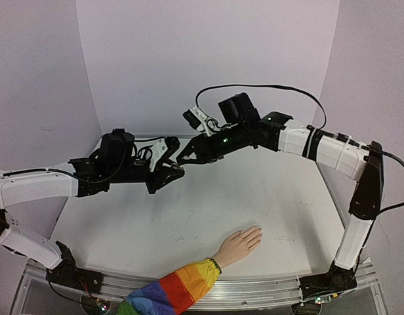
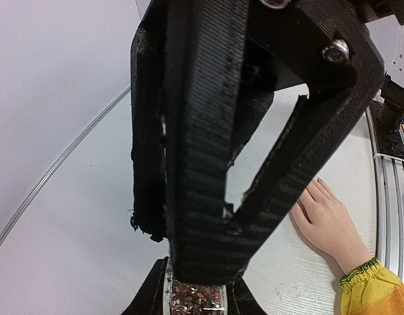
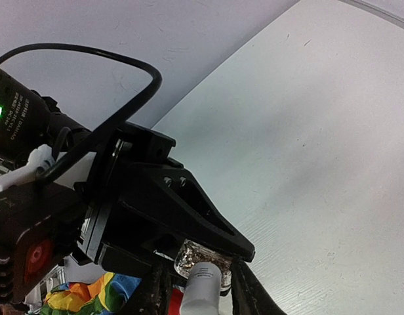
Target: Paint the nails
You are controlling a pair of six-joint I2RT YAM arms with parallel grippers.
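Observation:
The small flesh-coloured hand with a rainbow-striped sleeve lies flat at the table's near edge. Its pale nails point to the back right and are too small to make out. The hand also shows in the left wrist view. My two grippers meet tip to tip in the air over the table's back middle. My left gripper is shut on a small clear bottle of glitter polish. My right gripper is shut on the bottle's pale grey cap, just behind the bottle.
The white tabletop is bordered by a metal rail at the near edge and white curved walls behind. A black cable loops above the right arm. The hand lies well forward and right of the grippers.

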